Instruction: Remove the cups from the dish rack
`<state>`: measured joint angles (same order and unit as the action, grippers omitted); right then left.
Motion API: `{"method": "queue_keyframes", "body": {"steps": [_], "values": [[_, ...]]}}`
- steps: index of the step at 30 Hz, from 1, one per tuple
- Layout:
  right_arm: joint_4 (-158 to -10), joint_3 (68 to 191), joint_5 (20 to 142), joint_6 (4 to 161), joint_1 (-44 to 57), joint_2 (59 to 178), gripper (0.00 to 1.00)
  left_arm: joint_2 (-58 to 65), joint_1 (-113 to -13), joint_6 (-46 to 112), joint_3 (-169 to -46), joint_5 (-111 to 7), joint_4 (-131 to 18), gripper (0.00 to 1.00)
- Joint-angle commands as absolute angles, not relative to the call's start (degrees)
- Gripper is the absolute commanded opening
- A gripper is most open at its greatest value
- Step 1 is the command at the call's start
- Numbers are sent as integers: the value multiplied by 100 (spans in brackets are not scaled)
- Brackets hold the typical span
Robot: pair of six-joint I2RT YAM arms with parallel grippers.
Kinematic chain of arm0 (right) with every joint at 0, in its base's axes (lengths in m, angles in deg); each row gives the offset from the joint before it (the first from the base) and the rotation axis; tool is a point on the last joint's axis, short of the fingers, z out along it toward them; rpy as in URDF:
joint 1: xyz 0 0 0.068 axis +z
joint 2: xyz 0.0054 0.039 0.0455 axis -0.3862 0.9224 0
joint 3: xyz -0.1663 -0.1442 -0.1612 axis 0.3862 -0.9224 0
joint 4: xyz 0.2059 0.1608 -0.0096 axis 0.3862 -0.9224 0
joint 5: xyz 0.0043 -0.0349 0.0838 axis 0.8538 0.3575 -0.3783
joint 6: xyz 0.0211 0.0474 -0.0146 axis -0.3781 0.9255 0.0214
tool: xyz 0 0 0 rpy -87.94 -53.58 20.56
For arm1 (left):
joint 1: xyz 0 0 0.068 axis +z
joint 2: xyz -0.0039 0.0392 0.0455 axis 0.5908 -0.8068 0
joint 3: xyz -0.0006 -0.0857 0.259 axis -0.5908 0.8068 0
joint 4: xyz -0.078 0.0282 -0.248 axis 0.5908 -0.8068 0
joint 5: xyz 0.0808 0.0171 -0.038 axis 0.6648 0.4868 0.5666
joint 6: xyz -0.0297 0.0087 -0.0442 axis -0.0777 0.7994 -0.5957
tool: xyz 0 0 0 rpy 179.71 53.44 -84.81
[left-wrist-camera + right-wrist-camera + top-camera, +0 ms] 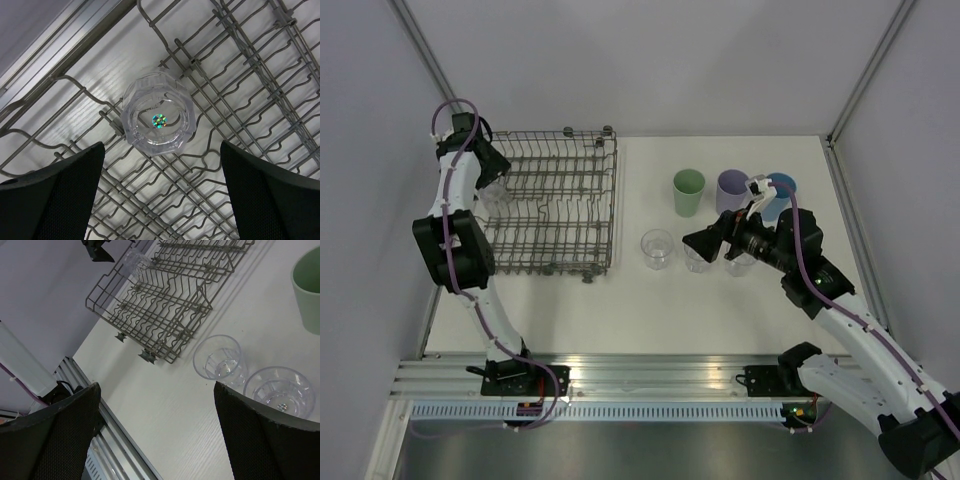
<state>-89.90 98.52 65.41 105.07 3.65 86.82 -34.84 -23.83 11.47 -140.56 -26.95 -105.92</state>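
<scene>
The grey wire dish rack [560,205] stands on the left of the table. One clear cup [498,192] sits at about the middle of its left side; in the left wrist view this cup [157,121] rests bottom-up on the wires [235,80]. My left gripper [490,172] hovers open just above it, fingers [55,195] apart on either side, touching nothing. On the table to the right stand the green [688,192], lavender [732,188] and blue [782,186] cups and three clear ones [657,249]. My right gripper [695,240] is open and empty above the clear cups [219,359].
A metal rail [620,375] runs along the near table edge. Grey walls close in the left, far and right sides. White tabletop [190,420] lies between the rack [165,305] and the row of clear cups.
</scene>
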Motion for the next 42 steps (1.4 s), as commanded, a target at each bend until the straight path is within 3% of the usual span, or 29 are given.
{"method": "queue_keyframes", "body": {"steps": [1, 9, 16, 21, 28, 29, 31, 34, 42], "values": [[-8608, 9761, 6530, 10555, 347, 8571, 98, -3753, -2294, 1371, -14379, -3017, -10368, 100], [-8643, 9716, 6635, 10537, 347, 8510, 98, -4254, -2083, 1460, -14405, -3174, -10297, 98], [-8625, 9725, 6697, 10572, 347, 8510, 98, -4351, -2074, 1521, -14379, -3280, -10280, 88], [-8652, 9664, 6785, 10519, 356, 8501, 98, -4299, -2074, 1556, -14405, -3315, -10271, 71], [-8634, 9699, 6776, 10528, 356, 8492, 98, -4071, -2074, 1539, -14397, -3394, -10271, 37], [-8634, 9699, 6767, 10537, 347, 8492, 98, -4027, -2083, 1539, -14397, -3403, -10262, 36], [-8616, 9699, 6767, 10554, 347, 8501, 98, -3912, -2074, 1556, -14414, -3412, -10271, 18], [-8599, 9725, 6732, 10572, 347, 8501, 98, -3719, -2083, 1583, -14414, -3473, -10271, 3], [-8660, 9804, 6741, 10546, 347, 8492, 98, -3183, -2074, 1565, -14248, -3895, -10332, 2]]}}
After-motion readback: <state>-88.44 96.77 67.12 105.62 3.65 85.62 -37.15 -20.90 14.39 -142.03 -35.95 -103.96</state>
